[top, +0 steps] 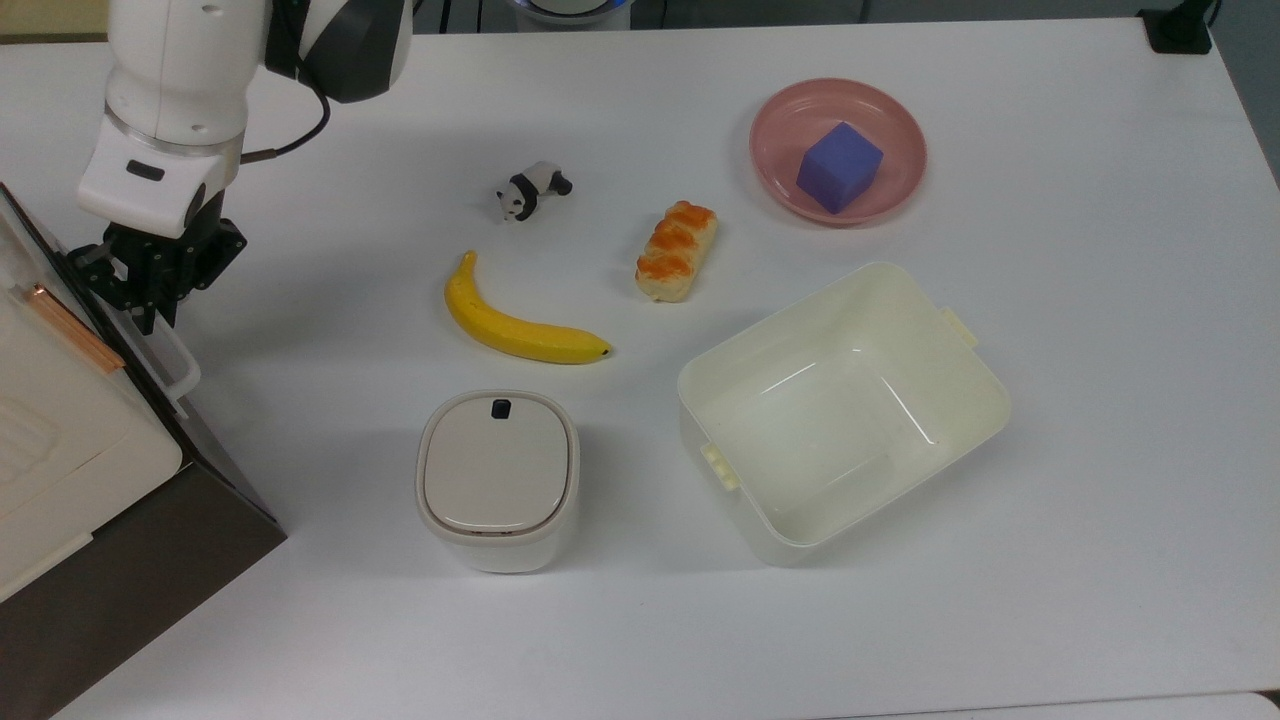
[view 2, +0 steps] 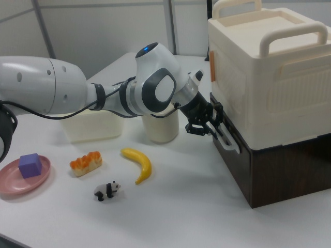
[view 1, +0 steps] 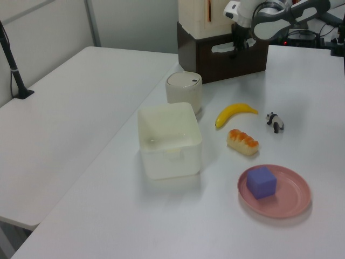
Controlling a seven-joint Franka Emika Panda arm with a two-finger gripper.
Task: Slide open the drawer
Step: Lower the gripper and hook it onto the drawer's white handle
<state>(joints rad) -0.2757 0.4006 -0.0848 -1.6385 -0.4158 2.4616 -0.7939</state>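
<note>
- I had brought the tool (top: 150, 300) in at the upper end of the white bar handle (top: 172, 358), because pulling that bar is the way to draw the drawer (view 2: 269, 165) out.
- The drawer sat directly in front of the tool, its dark front flush under the cream appliance (view 2: 269, 77).
- The tool's fingers looked drawn together on the handle.
- The banana (top: 515, 325) lay well apart on the table (top: 1100, 400).
</note>
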